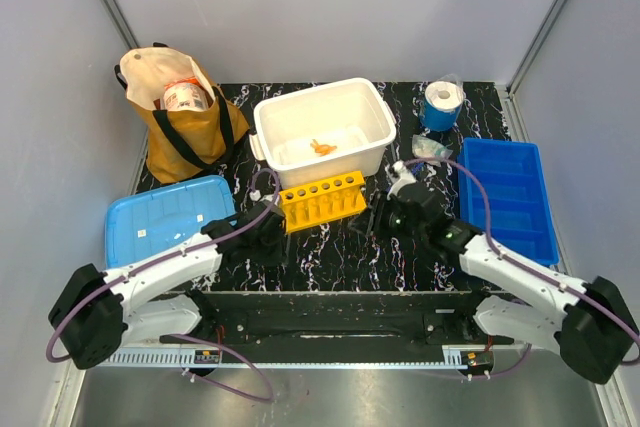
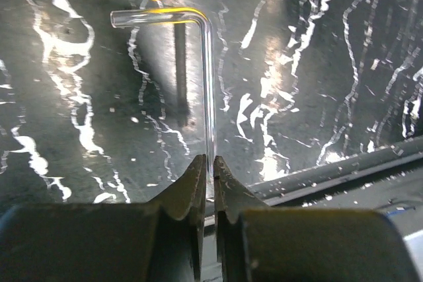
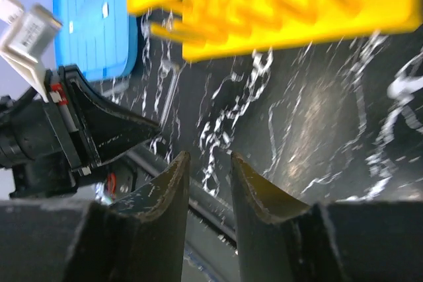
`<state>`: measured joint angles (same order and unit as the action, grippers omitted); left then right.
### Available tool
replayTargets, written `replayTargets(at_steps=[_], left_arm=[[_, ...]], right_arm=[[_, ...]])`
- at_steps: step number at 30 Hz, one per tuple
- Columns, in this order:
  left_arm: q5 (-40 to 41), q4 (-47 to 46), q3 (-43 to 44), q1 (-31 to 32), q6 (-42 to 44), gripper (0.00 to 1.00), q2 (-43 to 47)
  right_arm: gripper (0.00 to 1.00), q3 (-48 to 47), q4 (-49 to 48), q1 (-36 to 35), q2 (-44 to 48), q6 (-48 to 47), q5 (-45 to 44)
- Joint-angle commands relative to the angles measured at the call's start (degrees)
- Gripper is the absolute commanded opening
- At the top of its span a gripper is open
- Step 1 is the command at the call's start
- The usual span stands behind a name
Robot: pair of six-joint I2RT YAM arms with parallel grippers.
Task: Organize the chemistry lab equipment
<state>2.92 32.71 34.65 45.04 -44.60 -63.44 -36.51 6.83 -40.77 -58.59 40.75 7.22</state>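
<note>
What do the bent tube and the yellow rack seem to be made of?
The bent tube is probably glass, clear and glossy; the table shows through it, though clear plastic is possible. The yellow rack is likely moulded plastic: opaque, slightly shiny, with evenly round holes.

the top view is lit evenly from above; only faint shadows are cast beside the white bin [image 1: 330, 169]. in the left wrist view, glare is spread over the glossy desk [image 2: 344, 51], highlights are drawn along the bent glass tube [image 2: 210, 97], and the left gripper [image 2: 207, 173] at the bottom is left dark. the yellow rack [image 3: 284, 21] at the top of the right wrist view is blurred.
</note>
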Motion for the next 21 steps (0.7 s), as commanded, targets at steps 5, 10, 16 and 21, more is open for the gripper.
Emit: replayTargets(at_steps=[5,10,16,21], left_arm=[[-5.0,-7.7,-1.7,5.1,-4.1,0.06,1.5],[-3.3,-9.3,-0.3,8.2,-5.5,0.05,3.0],[-1.2,-10.8,1.0,10.0,-5.5,0.05,4.3],[-1.3,-12.9,1.2,10.8,-5.9,0.05,4.4]], right_arm=[[0.41,6.2,-27.0,-9.4,-8.7,21.0,2.3],[0.43,10.9,-38.8,-9.7,-15.2,29.1,1.7],[0.47,9.3,-42.7,-9.7,-22.0,29.1,5.4],[0.47,8.9,-47.9,-9.7,-26.8,31.5,7.8]])
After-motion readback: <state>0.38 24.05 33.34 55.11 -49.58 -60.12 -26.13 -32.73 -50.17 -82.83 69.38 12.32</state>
